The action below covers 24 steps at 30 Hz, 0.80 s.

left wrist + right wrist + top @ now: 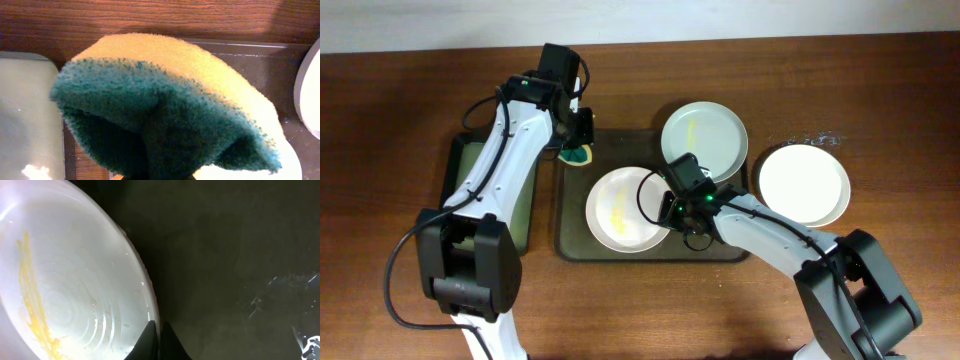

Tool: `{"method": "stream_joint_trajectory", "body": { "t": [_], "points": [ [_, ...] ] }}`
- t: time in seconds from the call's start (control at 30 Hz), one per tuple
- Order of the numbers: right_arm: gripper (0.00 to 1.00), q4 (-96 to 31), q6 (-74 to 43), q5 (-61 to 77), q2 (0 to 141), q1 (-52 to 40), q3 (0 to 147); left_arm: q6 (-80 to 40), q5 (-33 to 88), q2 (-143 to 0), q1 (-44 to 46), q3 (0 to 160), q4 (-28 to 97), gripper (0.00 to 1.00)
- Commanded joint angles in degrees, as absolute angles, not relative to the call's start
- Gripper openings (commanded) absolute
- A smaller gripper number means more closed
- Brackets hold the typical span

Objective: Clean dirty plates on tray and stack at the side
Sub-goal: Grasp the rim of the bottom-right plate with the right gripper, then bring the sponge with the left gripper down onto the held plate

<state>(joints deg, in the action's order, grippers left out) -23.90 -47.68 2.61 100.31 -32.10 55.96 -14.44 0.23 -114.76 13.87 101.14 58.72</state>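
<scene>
We find the left gripper (577, 145) pinching the sponge (165, 100) over the far-left corner of the tray (574, 222), ready to scrub. The right gripper (159, 341) pinches the rim of the streaked plate (620, 208) mid-tray, presumably steadying it.

A sponge (165, 110) is filling most of the view, its yellow side facing up and its green scouring side facing the camera. It is bending into a fold, with a dark crease running down its middle. A wooden table (150, 17) is stretching across the top. A dark tray (260, 65) is lying at the right, with a plate (309, 95) edging in and a second plate (285, 165) peeking out below. A small tray (25, 115) with a greenish inside is sitting at the left.
</scene>
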Motion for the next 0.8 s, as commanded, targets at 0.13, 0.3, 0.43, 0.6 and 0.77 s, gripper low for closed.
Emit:
{"method": "stream_joint_trajectory", "body": {
  "t": [0.13,0.3,0.43,0.6,0.77],
  "points": [
    [0.06,-24.2,-48.4,2.3,100.8,-32.3,56.5,-15.0,0.7,-114.6,13.8,102.0,58.6,0.0],
    [0.22,-24.6,-42.5,3.2,100.8,-31.9,56.7,-15.0,0.7,-114.6,13.8,102.0,58.8,0.0],
    [0.25,-24.6,-36.1,6.3,100.8,-30.6,57.3,-15.0,0.7,-114.6,13.8,102.0,58.8,0.0],
    [0.25,-24.1,-33.2,5.8,100.9,-29.8,57.3,-15.0,0.7,-114.6,13.9,102.0,58.9,0.0],
    [0.17,-23.0,-34.5,6.0,102.8,-29.8,57.3,-14.9,2.2,-114.6,14.7,100.9,59.2,0.0]
  ]
}}
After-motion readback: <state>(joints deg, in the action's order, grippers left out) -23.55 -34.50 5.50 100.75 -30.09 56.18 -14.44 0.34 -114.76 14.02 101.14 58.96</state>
